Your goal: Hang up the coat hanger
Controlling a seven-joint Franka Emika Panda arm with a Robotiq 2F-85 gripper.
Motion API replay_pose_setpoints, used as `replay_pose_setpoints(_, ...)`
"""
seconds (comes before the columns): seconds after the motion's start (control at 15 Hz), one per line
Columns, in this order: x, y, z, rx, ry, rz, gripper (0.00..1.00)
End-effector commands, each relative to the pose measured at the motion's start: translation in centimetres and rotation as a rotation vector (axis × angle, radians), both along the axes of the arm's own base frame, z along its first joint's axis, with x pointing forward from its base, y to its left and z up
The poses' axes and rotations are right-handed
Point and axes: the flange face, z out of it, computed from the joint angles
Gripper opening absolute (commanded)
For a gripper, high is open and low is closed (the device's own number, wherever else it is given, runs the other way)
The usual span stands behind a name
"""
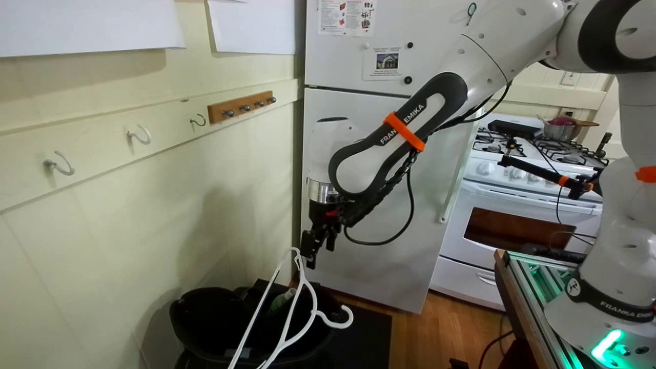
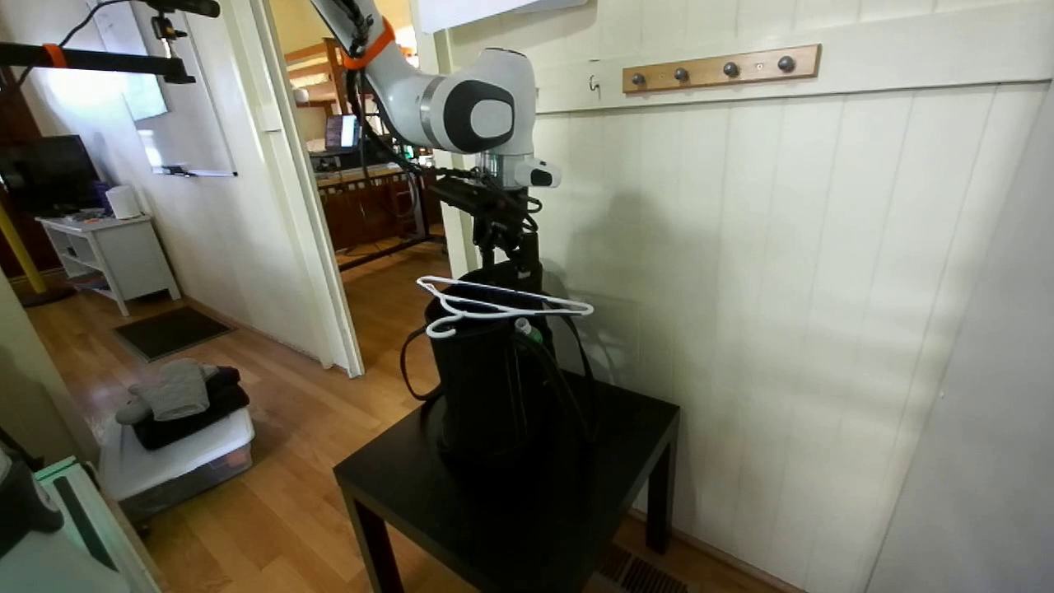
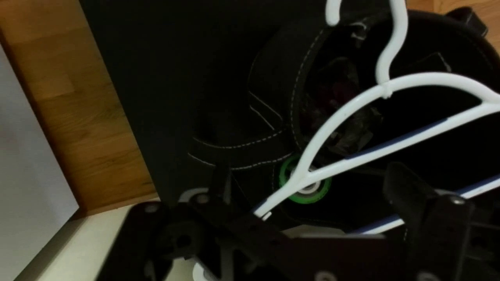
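White plastic coat hanger just beneath the gripper; touching or apart, can't tell. Jaws spread wide, pinching nothing. Wrist view: hanger's long axis slants under the gap between the 2 fingers, more along their closing line than across; probably wants a wrist turn. Hanger spans mouth of black bin on table. Beyond: 4-peg wooden rack.

Wrist view apparently downward, near hanger
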Motion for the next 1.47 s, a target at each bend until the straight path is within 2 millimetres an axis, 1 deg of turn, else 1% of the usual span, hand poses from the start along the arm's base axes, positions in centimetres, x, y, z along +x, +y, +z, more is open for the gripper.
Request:
replay_pose_setpoints(0.0,-1.0,0.0,-1.7,-0.027,0.085,-0.004,1.0)
replay_pose_setpoints(0.27,-0.4,-1.5,-2.9,-0.037,-0.007,-0.056,1.0)
replay_pose_setpoints(0.53,1.1,-3.6,-4.2,-0.038,-0.204,-0.131,1.0)
replay_pose_setpoints(0.8,2.2,-5.3,-5.2,-0.044,-0.316,-0.23,1.0)
replay_pose_setpoints(0.93,2.6,-5.8,-5.4,-0.048,-0.344,-0.278,1.0)
replay_pose_setpoints(1.4,4.2,-7.0,-5.9,-0.054,-0.323,-0.458,1.0)
